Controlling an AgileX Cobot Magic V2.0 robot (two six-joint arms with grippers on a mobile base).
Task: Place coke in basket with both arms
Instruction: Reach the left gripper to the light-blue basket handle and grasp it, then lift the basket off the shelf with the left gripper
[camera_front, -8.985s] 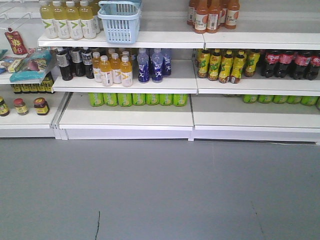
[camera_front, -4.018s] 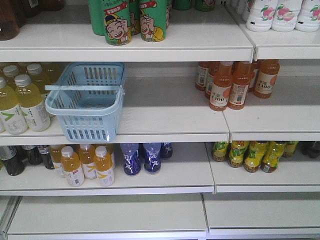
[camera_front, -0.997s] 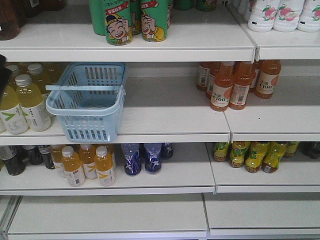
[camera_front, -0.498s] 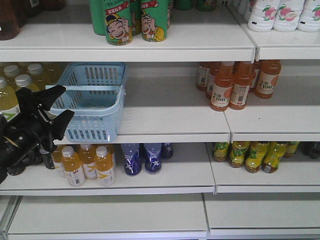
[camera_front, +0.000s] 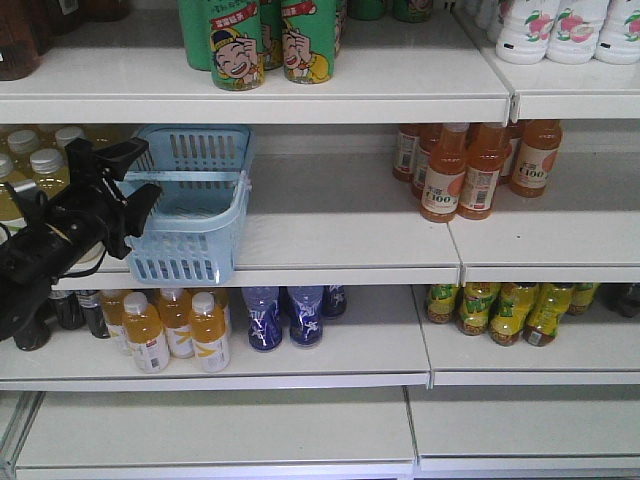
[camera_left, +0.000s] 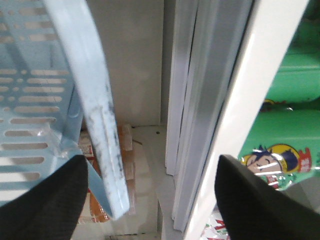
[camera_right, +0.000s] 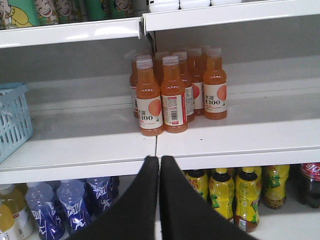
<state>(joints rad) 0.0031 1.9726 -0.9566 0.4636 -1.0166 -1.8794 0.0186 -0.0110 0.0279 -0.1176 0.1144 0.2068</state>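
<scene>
White supermarket shelving (camera_front: 340, 235) fills my front view, with the pale blue basket (camera_front: 195, 215) on the middle shelf, left of the orange C100 bottles (camera_front: 470, 170). My left gripper (camera_front: 138, 172) is at the basket's left end with its jaws spread wide. The basket handle (camera_left: 95, 120) passes between them; contact I cannot judge. My right gripper (camera_right: 160, 200) is pressed closed on nothing, facing the shelf edge. The coke (camera_right: 311, 179) sits one shelf lower, far right, beside yellow bottles (camera_right: 235, 192).
</scene>
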